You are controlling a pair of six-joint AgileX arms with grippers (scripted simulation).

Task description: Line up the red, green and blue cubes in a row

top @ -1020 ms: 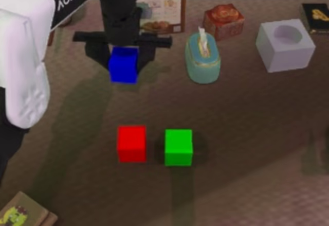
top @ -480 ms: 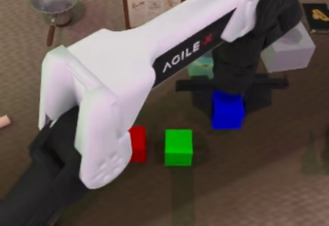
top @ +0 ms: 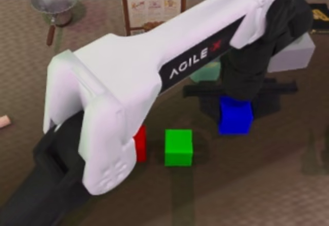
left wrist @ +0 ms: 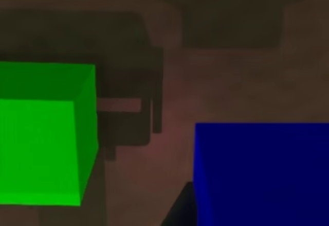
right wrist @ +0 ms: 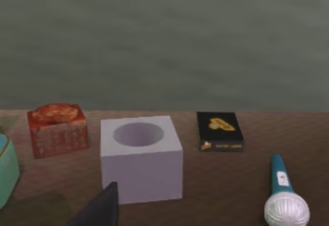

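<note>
I have the left end effector [top: 235,107] closed on the blue cube [top: 235,119], which sits between its fingers and shows just below them in the top view, up and to the right of the green cube [top: 178,146]. To do this placement well, I judge I should bring the blue cube down level with the green one, leave a gap like the one between green and the red cube [top: 140,143], half hidden under my arm, and lower it square to the tabletop [top: 257,185] before releasing. My right arm stays parked off to the right, its end effector's state unclear.
</note>
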